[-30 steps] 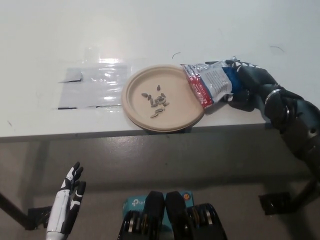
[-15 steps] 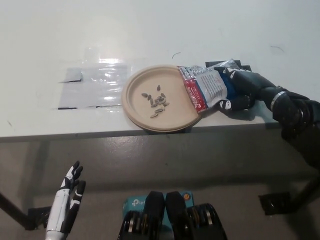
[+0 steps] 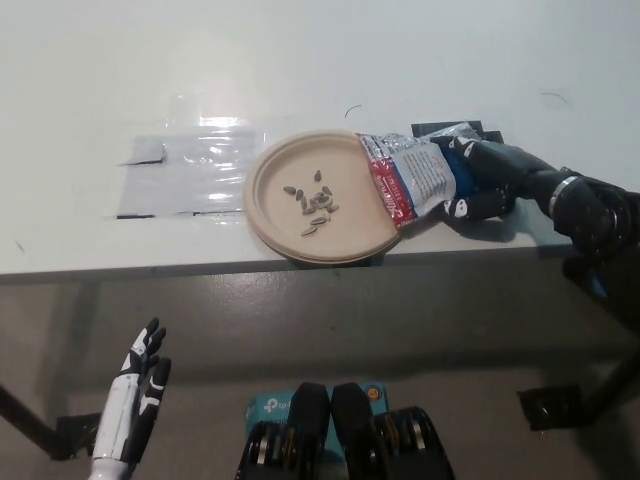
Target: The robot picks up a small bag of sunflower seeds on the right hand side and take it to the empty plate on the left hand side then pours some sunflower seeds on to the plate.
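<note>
A tan paper plate [image 3: 270, 205] sits at the table's front edge, with several sunflower seeds [image 3: 312, 205] lying in its middle. The small seed bag [image 3: 412, 178], silver with red and blue print, lies tilted with its torn mouth over the plate's right rim. My black right hand [image 3: 490, 178] is shut on the bag's right end, with the forearm stretching off to the right edge. My white left hand [image 3: 140, 385] hangs low at the lower left, below the table, fingers apart and holding nothing.
A clear plastic sheet [image 3: 185, 175] with dark tape corners lies flat left of the plate. The white table [image 3: 150, 70] runs back and to both sides; its front edge [image 3: 150, 272] crosses the picture below the plate.
My right forearm has risen slightly and swung to a flatter angle. The bag has tipped slightly further over the plate's rim. The seeds and the left hand are unchanged.
</note>
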Action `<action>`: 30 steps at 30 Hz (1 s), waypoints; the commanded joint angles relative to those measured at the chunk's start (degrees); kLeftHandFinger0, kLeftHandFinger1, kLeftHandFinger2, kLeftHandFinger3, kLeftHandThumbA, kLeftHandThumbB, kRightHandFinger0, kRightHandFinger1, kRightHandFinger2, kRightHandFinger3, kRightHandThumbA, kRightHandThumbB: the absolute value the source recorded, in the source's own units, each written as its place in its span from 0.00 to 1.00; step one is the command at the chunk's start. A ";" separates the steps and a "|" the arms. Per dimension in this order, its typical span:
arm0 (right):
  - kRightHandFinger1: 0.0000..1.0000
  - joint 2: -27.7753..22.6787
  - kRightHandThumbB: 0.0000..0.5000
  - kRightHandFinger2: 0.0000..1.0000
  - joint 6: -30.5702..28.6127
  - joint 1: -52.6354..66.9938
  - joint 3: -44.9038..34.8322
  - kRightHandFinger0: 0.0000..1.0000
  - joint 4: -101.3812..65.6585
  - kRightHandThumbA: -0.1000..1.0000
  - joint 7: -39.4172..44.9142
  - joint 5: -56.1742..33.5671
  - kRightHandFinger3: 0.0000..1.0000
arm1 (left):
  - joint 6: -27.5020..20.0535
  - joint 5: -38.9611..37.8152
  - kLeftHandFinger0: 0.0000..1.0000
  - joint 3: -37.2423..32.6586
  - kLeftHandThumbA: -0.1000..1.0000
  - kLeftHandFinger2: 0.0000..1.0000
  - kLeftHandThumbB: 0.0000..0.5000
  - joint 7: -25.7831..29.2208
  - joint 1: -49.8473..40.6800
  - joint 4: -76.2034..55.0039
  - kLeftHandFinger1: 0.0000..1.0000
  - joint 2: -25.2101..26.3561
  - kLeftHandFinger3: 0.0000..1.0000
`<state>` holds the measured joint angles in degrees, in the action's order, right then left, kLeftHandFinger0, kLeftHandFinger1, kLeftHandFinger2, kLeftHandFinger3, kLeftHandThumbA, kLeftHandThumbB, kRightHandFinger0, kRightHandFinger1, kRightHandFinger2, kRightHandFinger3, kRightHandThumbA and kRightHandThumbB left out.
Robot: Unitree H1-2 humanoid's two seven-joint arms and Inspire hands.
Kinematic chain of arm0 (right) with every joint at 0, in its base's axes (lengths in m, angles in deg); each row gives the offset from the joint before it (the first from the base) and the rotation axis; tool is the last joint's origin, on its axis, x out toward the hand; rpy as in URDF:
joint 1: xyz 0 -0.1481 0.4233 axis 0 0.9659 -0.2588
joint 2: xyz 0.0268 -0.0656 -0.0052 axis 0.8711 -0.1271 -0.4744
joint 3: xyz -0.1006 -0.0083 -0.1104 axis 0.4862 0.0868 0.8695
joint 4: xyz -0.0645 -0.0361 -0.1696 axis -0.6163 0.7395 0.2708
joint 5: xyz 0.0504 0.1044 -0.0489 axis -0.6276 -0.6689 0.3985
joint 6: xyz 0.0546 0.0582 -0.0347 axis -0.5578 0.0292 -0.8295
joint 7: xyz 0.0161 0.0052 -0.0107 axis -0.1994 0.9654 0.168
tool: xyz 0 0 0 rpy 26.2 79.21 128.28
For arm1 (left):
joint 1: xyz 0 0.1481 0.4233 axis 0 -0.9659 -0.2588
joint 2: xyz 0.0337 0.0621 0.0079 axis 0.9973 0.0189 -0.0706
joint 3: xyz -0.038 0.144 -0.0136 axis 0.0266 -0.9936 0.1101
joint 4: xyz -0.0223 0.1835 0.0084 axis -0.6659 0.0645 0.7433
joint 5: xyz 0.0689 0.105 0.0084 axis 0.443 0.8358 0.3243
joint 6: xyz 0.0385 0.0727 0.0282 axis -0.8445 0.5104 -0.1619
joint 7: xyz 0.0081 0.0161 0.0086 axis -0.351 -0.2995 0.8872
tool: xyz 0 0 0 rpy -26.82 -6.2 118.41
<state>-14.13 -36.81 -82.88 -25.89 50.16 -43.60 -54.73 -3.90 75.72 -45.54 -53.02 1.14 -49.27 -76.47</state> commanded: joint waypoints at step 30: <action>1.00 -4.36 0.98 1.00 4.18 6.70 -14.95 1.00 -20.97 1.00 8.62 -14.33 1.00 | -2.46 0.08 1.00 0.37 1.00 1.00 0.01 0.61 0.59 -0.87 1.00 1.03 1.00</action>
<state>-17.82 -31.55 -77.01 -36.76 34.97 -30.51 -65.42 -4.69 75.68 -45.49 -53.03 1.22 -49.14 -76.28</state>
